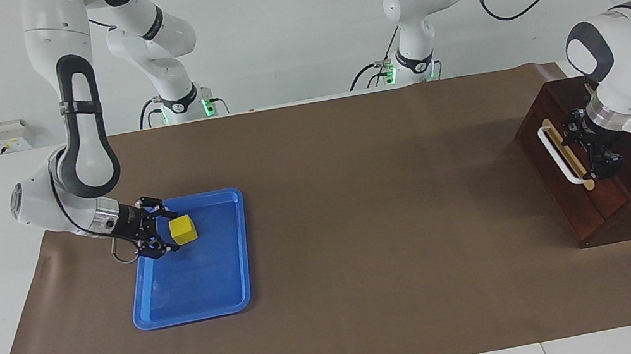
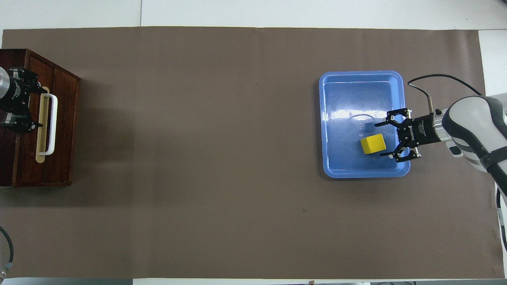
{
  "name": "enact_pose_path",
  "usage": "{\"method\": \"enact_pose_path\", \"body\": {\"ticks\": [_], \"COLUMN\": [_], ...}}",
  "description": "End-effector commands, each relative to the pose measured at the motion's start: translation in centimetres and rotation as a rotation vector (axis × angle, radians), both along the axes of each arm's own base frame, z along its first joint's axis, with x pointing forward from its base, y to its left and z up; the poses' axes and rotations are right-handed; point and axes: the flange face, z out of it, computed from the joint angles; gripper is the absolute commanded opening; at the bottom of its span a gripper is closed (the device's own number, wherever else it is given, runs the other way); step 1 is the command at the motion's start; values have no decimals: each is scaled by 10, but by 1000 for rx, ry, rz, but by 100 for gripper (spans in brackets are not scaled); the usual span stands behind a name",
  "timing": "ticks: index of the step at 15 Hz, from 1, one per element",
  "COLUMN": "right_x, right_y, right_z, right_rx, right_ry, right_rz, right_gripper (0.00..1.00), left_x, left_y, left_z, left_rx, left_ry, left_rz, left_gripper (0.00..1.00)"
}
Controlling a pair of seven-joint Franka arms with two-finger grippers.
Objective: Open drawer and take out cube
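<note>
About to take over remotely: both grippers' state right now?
Left gripper: open, empty, by the drawer handle.
Right gripper: open, beside the cube, not holding it.

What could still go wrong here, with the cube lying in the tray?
The open right gripper sits right beside the cube in the blue tray; a careless retreat could nudge it. The left gripper hangs by the closed drawer's handle and might snag it when lifting.

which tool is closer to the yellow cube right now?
Right. The right tool is open, over the blue tray right beside the cube, not touching it. The left tool is at the drawer, at the table's other end.
</note>
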Motion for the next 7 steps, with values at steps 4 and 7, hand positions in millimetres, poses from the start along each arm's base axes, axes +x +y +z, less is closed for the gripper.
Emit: {"method": "enact_pose_path", "body": {"ticks": [4, 7], "right_x": [-11, -22], "right_y": [6, 5], "right_z": [139, 200], "right_rx": [-197, -306], "right_ry": [-61, -105], "right_rz": [208, 337], "right_gripper": [100, 100], "left_x": [-28, -57], "left_y": [-24, -47], "left_z": [69, 111], "left_rx": [14, -55], "left_ry": [13, 37], "left_rz": [-122, -362], "left_gripper": [100, 100]}}
